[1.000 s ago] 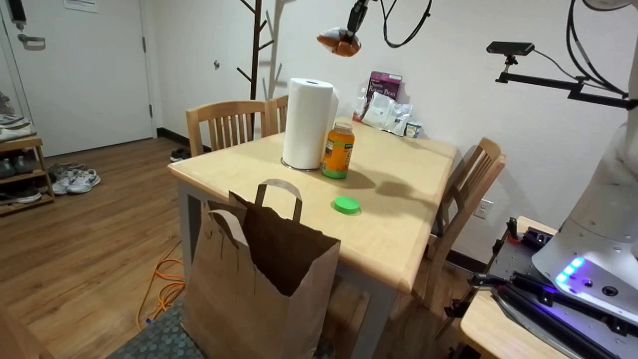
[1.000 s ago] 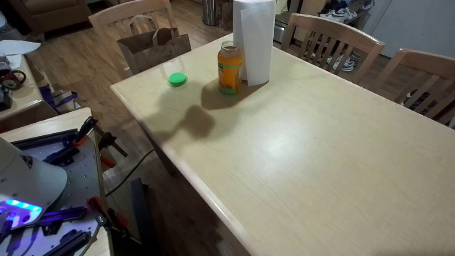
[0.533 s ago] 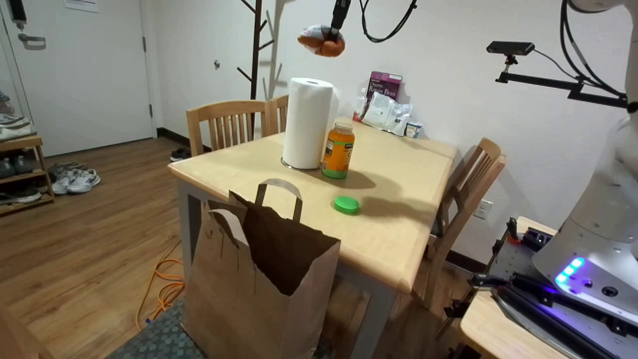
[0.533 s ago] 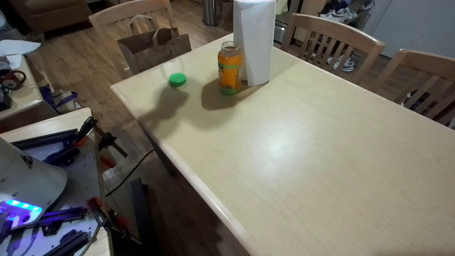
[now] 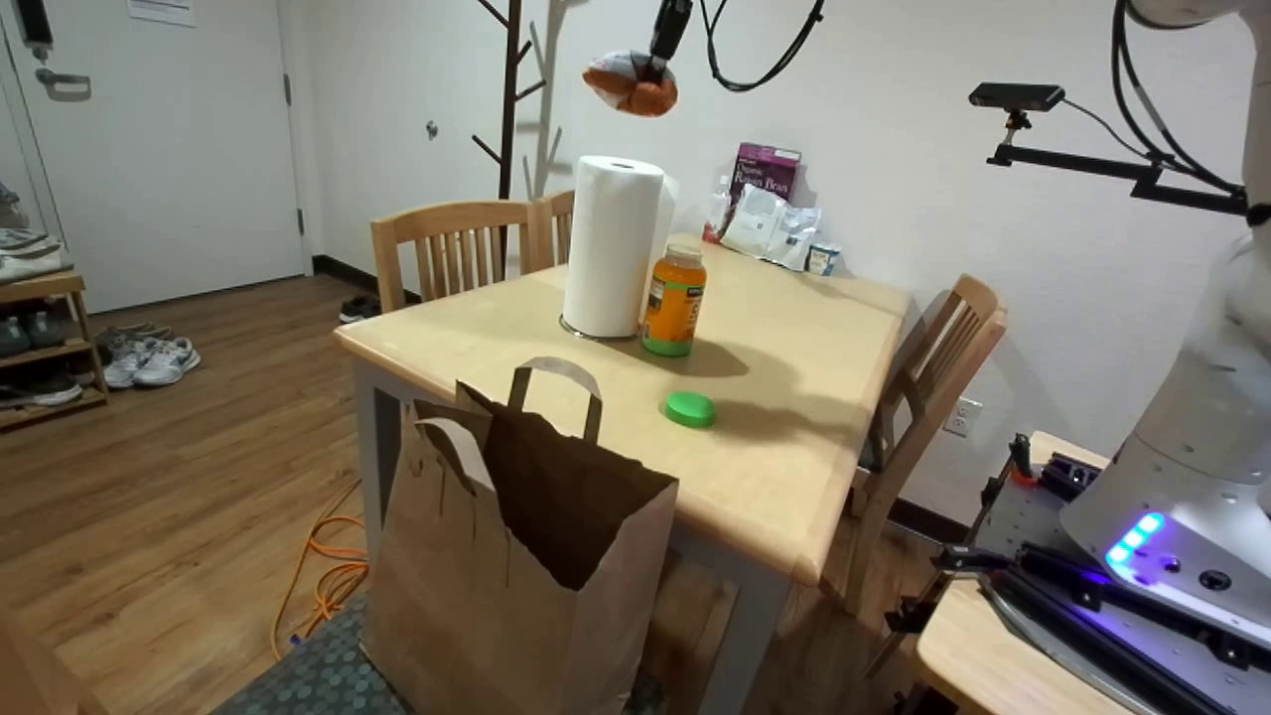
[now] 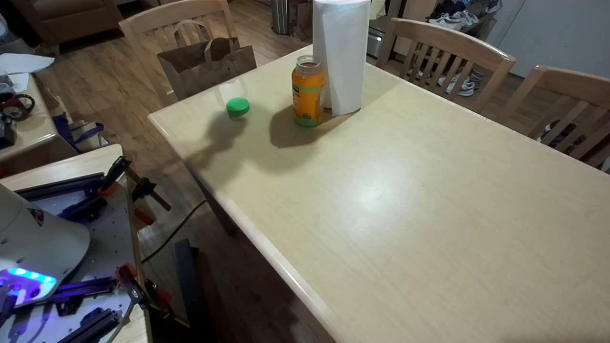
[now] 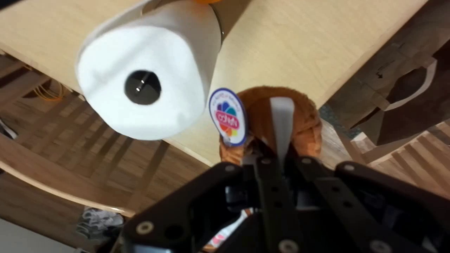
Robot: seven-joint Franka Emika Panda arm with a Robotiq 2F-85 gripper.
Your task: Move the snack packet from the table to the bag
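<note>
The reddish-orange snack packet (image 5: 643, 100) is held high in the air, above and a little in front of the paper towel roll in an exterior view. My gripper (image 5: 656, 70) is shut on it. In the wrist view the gripper (image 7: 283, 160) pinches the packet (image 7: 307, 131), which bulges beyond the fingers and shows a round label. The brown paper bag (image 5: 496, 606) stands open on a chair at the table's near end. It also shows in an exterior view (image 6: 190, 78) and at the right of the wrist view (image 7: 404, 126). The table (image 5: 784, 318) is pale wood. Packet and gripper are out of view in an exterior view.
A paper towel roll (image 5: 614, 248) stands upright beside an open orange jar (image 5: 675, 308). A green lid (image 5: 690, 408) lies near the bag. A purple box (image 5: 767, 167) and silvery pouches (image 5: 765, 223) stand at the far end. Wooden chairs (image 6: 448, 43) flank the table (image 6: 405, 200).
The gripper and packet have moved left in an exterior view, slowing in the last half second. Their shadow on the table has shifted towards the green lid. The other things have stayed put.
</note>
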